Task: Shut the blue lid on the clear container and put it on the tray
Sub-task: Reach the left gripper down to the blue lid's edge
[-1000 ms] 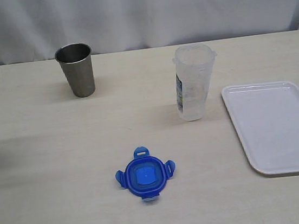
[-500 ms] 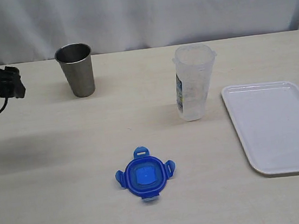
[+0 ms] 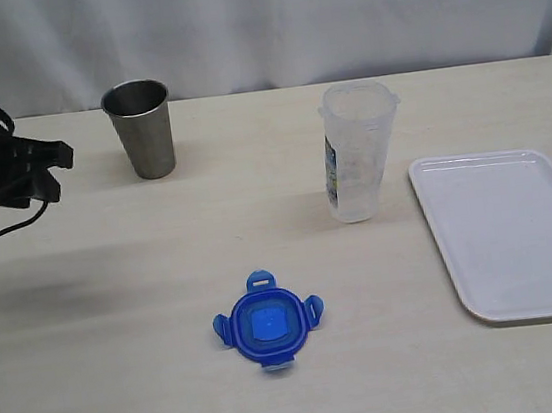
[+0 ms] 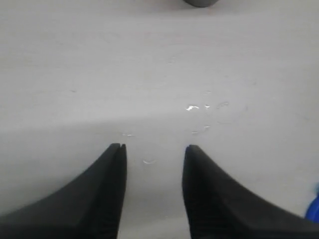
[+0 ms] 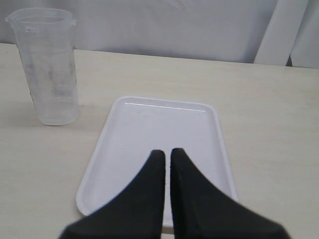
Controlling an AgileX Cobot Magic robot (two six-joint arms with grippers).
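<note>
The blue lid (image 3: 267, 322) lies flat on the table near the front middle, its flaps spread; a sliver of the blue lid (image 4: 314, 207) shows at the edge of the left wrist view. The clear container (image 3: 357, 151) stands upright and uncovered right of centre, also seen as the clear container (image 5: 48, 65). The white tray (image 3: 516, 232) lies flat at the right, and the tray (image 5: 164, 129) shows in the lower middle of the right wrist view. My left gripper (image 3: 58, 169) hovers at the far left, jaws apart with nothing between them (image 4: 154, 147). My right gripper (image 5: 167, 152) is shut and empty in front of the tray.
A tapered steel cup (image 3: 143, 128) stands upright at the back left, just right of my left gripper. A white curtain hangs behind the table. Small glints of moisture (image 4: 205, 107) mark the tabletop under the left gripper.
My left arm has come into the exterior view from the left edge and moved right toward the steel cup. The lid, container and tray have not moved.
</note>
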